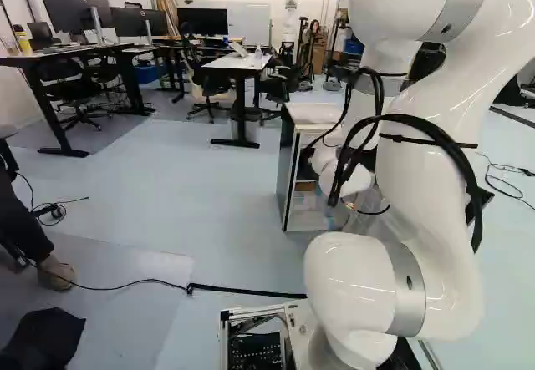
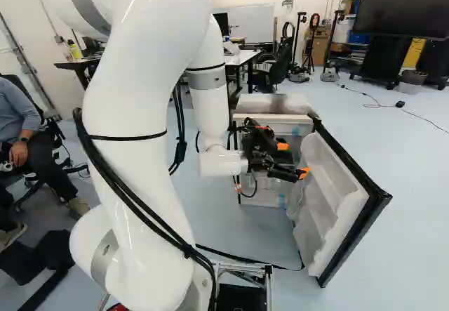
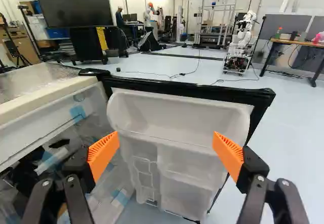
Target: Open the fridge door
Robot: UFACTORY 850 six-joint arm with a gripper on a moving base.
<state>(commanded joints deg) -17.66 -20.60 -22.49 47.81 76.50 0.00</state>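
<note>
A: Item one, the fridge door. Where do we enter it?

B: At the right of the fridge, joined to it at the far end, swung out so that its free edge stands near us, well apart from the body. Condition: open, wide. We see its white bins and black rim.

A: Item two, the gripper?

B: One, black, with orange pads. Fingers spread, nothing grasped. We find it on the door's inner side, facing the bins. Contact with them: none that we can make out.

A: Item three, the white arm?

B: One, reaching forward to the front of the fridge, its wrist left of the door.

A: Progress, then. What do we mark done?

B: Breaking the seal and swinging the door out: both done, by our reading. The fridge interior lies in view too.

A: Outstanding?

B: Little or nothing. If we want more width, we judge a gentle push outward against the inner side would serve. Otherwise, we back the gripper away, minding the bins, which it could snag and drag shut.
</note>
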